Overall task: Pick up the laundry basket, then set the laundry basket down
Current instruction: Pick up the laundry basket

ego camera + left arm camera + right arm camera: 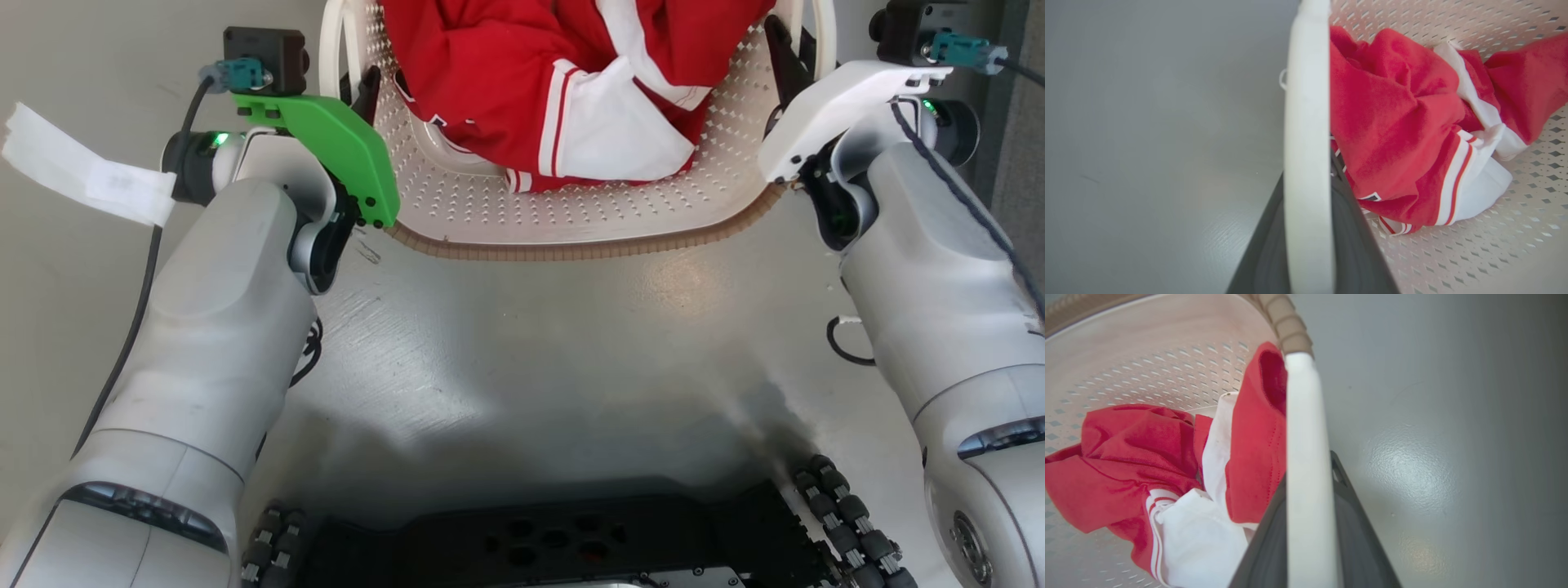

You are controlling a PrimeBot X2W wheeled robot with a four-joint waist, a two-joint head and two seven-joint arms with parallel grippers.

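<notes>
**A:** Head view first. Where's the laundry basket [571, 214]?

**B:** Straight ahead, between the left gripper [366, 88] and the right gripper [782, 51]. A red-and-white shirt [490, 73] lies inside, with grey floor [531, 351] below. I cannot tell whether its base touches the floor.

**A:** How should it be handled?

**B:** I'd move both arms together, level and slow, so the load doesn't tip and neither handle slides out.

**A:** Left wrist view?

**B:** The left handle [1306, 122] runs between the dark fingers [1361, 253], which pinch it from both sides. The shirt is off to the right.

**A:** Right wrist view?

**B:** Same there. The right handle [1306, 457] is clamped between that gripper's fingers, with the shirt to the left and floor to the right.
</notes>
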